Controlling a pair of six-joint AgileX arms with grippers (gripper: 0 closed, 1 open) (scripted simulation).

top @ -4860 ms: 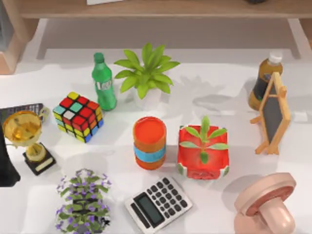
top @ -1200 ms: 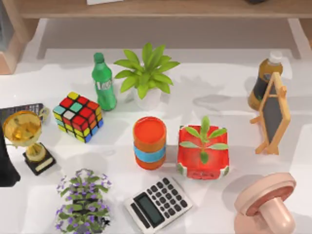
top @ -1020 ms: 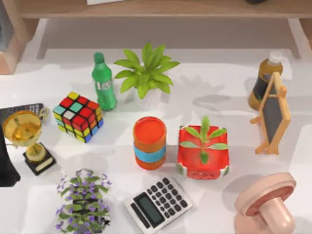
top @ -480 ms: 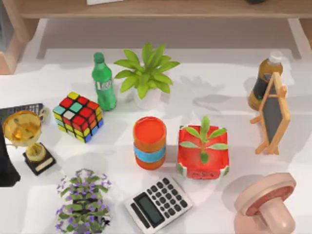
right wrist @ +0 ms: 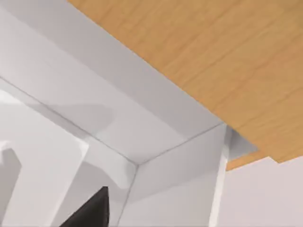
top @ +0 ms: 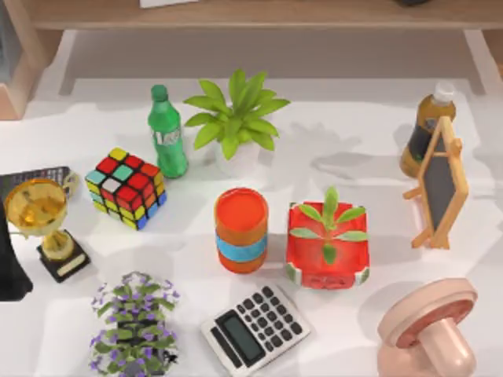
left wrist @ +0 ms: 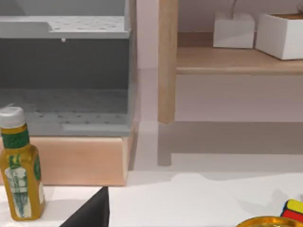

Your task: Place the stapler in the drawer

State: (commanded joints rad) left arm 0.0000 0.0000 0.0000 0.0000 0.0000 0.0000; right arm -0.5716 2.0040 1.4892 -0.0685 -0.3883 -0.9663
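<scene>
A crowded worktop [top: 338,141], calculator [top: 255,328] at its front edge: any reach risks toppling clutter, and each tool's state cannot be told.

Little of the AgileX body is on show. The left arm [top: 11,271] appears at the left edge of the worktop [top: 361,149] as a plain matte black mass with a sloped, straight-cut outline and no visible markings, screws or cables. In the left wrist view, the left tool [left wrist: 90,212] is a flat black wedge with a sharp upper corner. The right tool [right wrist: 90,209] looks alike in the right wrist view: a dark, unmarked, angular wedge.
</scene>
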